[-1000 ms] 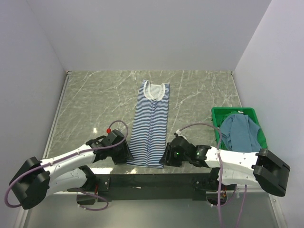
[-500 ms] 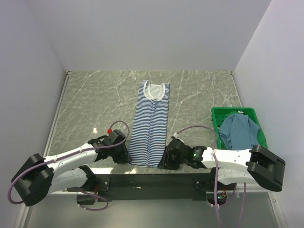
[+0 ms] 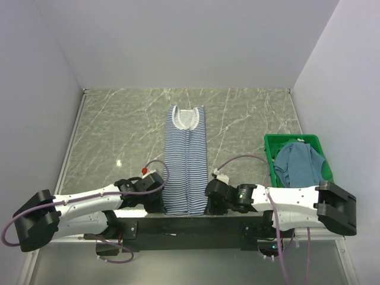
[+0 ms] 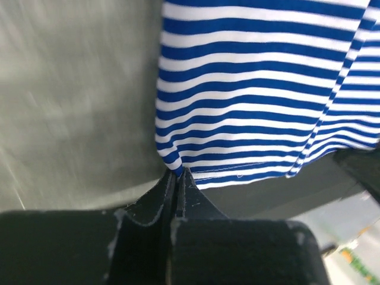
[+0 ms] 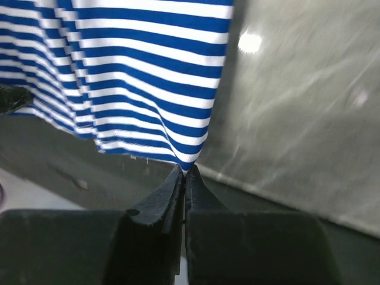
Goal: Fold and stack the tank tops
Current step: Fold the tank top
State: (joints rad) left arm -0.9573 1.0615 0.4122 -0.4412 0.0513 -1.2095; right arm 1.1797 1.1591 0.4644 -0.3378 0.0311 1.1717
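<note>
1. Both sets of jaws, open a second ago, now pinch the striped tank top (image 3: 186, 160): left jaws on the near-left hem corner, right jaws on the near-right.
2. Top lies flat mid-tabletop (image 3: 119, 124), hem dragged slightly nearer.
3. Grasp made, so the fold can likely start; teal tank top (image 3: 300, 163) waits in green crate (image 3: 272, 144).

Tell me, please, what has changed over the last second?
The left fingers and right fingers closed on the near hem corners of the striped tank top, which slid slightly toward the arms and straightened. The teal top stayed in the green crate.
</note>
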